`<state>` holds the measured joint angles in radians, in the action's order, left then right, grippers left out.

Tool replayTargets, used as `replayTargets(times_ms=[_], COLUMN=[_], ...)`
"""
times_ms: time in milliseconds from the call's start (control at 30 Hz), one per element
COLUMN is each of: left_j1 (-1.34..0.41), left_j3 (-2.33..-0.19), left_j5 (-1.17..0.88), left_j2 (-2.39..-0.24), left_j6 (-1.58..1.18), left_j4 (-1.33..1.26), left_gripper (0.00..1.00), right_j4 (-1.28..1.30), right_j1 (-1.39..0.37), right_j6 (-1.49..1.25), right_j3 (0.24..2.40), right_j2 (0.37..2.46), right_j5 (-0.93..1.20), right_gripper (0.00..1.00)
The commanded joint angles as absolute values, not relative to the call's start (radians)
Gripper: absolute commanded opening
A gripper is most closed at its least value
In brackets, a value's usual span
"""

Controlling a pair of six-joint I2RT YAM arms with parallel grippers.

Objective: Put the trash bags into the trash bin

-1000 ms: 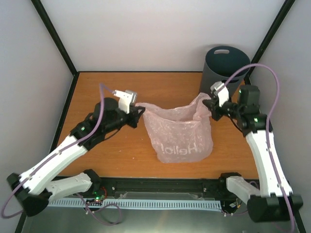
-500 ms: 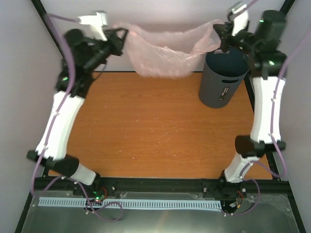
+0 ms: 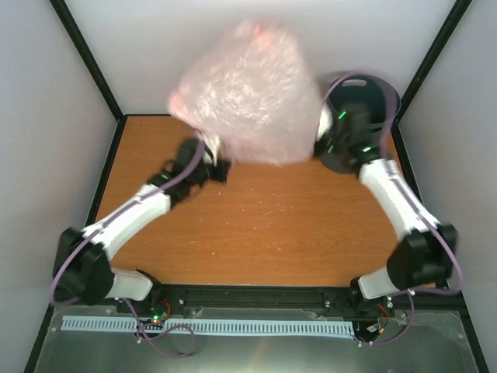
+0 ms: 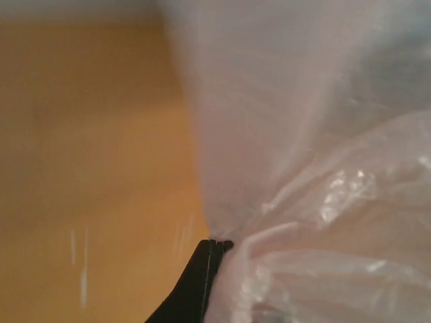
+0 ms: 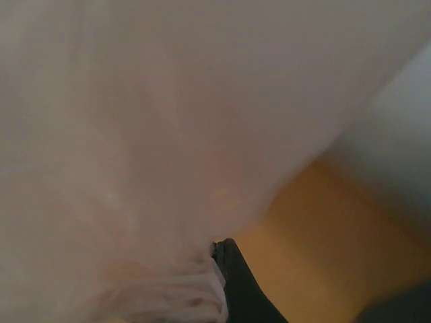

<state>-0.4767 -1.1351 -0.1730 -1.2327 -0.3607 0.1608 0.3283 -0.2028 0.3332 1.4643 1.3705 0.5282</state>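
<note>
The pale-pink trash bag [image 3: 247, 89] is puffed up in the air, blurred, over the back of the table between my two arms. My left gripper [image 3: 214, 163] is under the bag's left lower edge; in the left wrist view its black fingers [image 4: 202, 276] are shut on a gathered fold of the bag [image 4: 316, 202]. My right gripper [image 3: 318, 134] is at the bag's right edge, just in front of the dark grey trash bin [image 3: 371, 101]; its finger [image 5: 237, 282] is shut on the bag [image 5: 148, 168]. The bag covers most of both wrist views.
The bin stands at the back right corner against the white wall, with the right arm crossing in front of it. Black frame posts [image 3: 85, 58] run up both back corners. The orange table top [image 3: 264, 225] lies below the bag.
My left arm has come down some way, still well above the table, and both arms have moved closer together. The bag, stretched flat before, has ballooned upward between them.
</note>
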Motion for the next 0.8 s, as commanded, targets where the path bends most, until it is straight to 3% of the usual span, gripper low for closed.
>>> replayTargets(times_ms=[0, 133, 367, 400, 467, 767], left_j1=[-0.596, -0.598, -0.598, -0.598, -0.598, -0.598], left_j3=[-0.919, -0.784, -0.763, -0.759, -0.751, -0.742], left_j5=[-0.087, -0.084, -0.106, -0.105, -0.103, -0.028], left_j2=[-1.118, -0.913, -0.865, -0.861, -0.849, -0.836], left_j6=[-0.320, -0.332, -0.314, -0.317, -0.316, -0.277], left_j4=[0.352, 0.293, 0.370, 0.370, 0.370, 0.384], left_gripper=[0.01, 0.01, 0.01, 0.01, 0.01, 0.01], right_j4=[0.554, 0.569, 0.683, 0.703, 0.761, 0.962], right_j1=[-0.282, -0.291, -0.293, -0.293, -0.292, -0.293], right_j6=[0.425, 0.465, 0.483, 0.482, 0.487, 0.515], right_j3=[1.071, 0.940, 0.959, 0.973, 1.022, 1.323], right_j2=[1.286, 1.066, 1.052, 1.062, 1.079, 1.056], right_j5=[0.509, 0.526, 0.563, 0.566, 0.573, 0.419], right_gripper=[0.03, 0.03, 0.05, 0.11, 0.33, 0.95])
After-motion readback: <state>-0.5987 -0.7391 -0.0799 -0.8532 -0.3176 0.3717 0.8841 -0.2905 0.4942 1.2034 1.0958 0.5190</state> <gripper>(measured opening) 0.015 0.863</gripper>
